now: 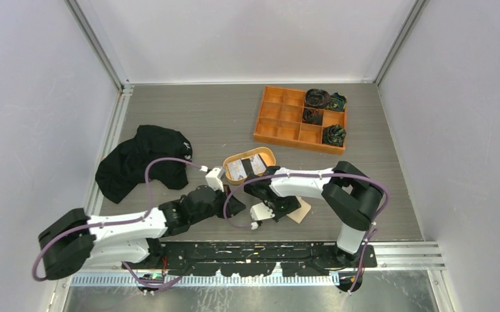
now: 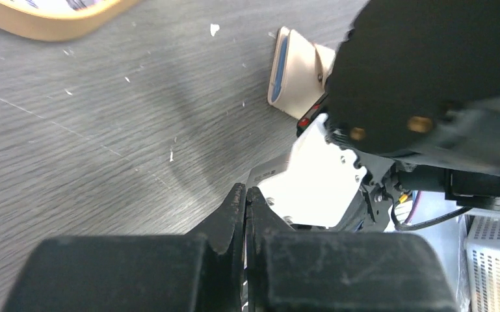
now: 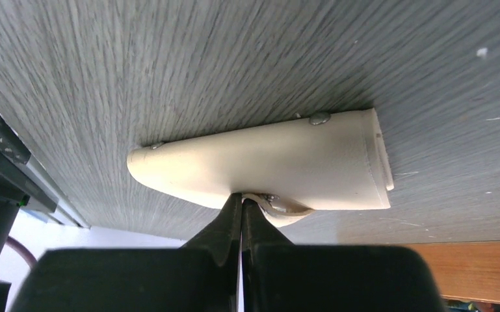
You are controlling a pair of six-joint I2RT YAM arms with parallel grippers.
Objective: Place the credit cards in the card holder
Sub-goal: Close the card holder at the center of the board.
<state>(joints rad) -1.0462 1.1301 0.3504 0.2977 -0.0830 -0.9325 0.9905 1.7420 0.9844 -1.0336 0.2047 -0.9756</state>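
The beige card holder (image 1: 302, 212) lies near the front of the table, with a blue credit card (image 2: 277, 67) tucked inside it. My right gripper (image 1: 290, 207) is shut on the edge of the card holder (image 3: 266, 166) by its snap tab (image 3: 283, 209), tips (image 3: 242, 197) against the leather. My left gripper (image 1: 236, 207) is shut and empty, just left of the right wrist; its tips (image 2: 246, 192) hover over bare table, short of the card holder (image 2: 297, 81). A light card (image 1: 237, 170) and a dark card (image 1: 258, 166) lie in the oval tray (image 1: 233, 158).
An orange compartment box (image 1: 279, 114) with dark rolled items stands at the back right. A black cloth (image 1: 142, 162) lies at the left. The two wrists are close together. The tray's rim (image 2: 45, 23) shows in the left wrist view.
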